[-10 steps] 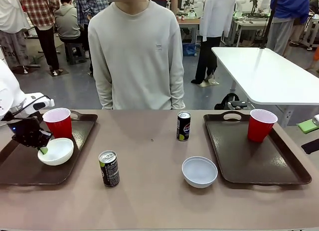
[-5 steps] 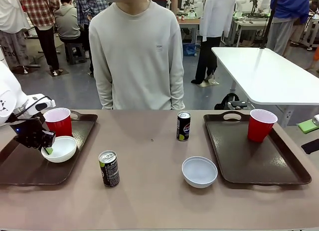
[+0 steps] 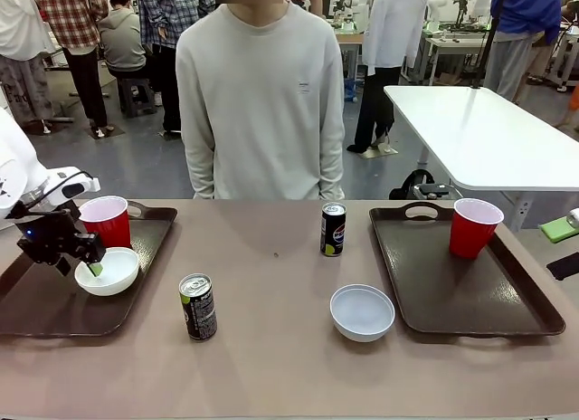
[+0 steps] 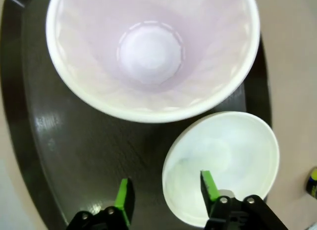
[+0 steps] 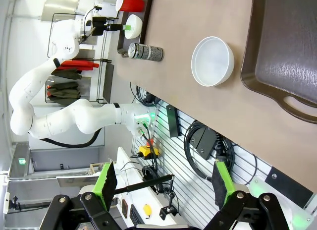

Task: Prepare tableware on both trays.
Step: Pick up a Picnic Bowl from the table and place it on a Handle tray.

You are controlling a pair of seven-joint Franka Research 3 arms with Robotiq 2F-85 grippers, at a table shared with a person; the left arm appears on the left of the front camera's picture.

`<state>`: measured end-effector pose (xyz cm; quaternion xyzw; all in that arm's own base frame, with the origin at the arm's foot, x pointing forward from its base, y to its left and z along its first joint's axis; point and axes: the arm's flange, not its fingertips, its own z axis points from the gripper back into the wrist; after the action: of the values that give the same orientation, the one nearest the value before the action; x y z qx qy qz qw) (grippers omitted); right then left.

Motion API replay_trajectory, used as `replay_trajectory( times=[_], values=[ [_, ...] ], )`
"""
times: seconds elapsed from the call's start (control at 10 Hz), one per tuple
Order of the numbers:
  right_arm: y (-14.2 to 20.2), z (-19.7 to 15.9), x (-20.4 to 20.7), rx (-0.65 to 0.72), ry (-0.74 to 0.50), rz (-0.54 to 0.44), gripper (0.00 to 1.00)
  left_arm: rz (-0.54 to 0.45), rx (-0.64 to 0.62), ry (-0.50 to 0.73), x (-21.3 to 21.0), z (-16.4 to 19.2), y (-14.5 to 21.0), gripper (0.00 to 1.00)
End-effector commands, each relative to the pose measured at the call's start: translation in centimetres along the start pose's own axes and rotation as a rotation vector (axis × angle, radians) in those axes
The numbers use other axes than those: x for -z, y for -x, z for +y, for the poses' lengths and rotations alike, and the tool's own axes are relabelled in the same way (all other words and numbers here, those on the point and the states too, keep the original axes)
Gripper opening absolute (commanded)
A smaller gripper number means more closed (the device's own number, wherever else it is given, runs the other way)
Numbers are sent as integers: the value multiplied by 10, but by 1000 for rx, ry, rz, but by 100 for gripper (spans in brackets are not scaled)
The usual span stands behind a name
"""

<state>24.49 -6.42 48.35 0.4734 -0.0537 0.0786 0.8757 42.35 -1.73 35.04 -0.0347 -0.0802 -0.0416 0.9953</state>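
My left gripper (image 4: 166, 193): jaws apart, straddling the rim of the white bowl (image 4: 223, 165), one pad inside and one outside, not clamping. That bowl sits on the left tray (image 3: 36, 316), just beside the red cup (image 3: 107, 223). My right gripper (image 5: 163, 183): jaws wide apart, nothing between them. The right tray (image 3: 507, 298) carries the other red cup (image 3: 473, 226). The second bowl (image 3: 362, 311), near can (image 3: 197, 306) and far can (image 3: 333, 229) stand on the tabletop (image 3: 271, 366) between the trays.

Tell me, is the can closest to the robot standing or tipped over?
Standing: the can rests on its base, silver top up.
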Motion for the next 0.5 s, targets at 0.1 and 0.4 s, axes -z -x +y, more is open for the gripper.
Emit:
replay_trajectory(
  times=[0.1, 0.4],
  values=[
    [-2, 0, 0, -19, -31, -9, 100, 20, 50, 34, -31, -8, 59, 100],
    [-2, 0, 0, -19, -31, -9, 100, -11, 108, 34, -82, -12, 77, 100]
  ],
)
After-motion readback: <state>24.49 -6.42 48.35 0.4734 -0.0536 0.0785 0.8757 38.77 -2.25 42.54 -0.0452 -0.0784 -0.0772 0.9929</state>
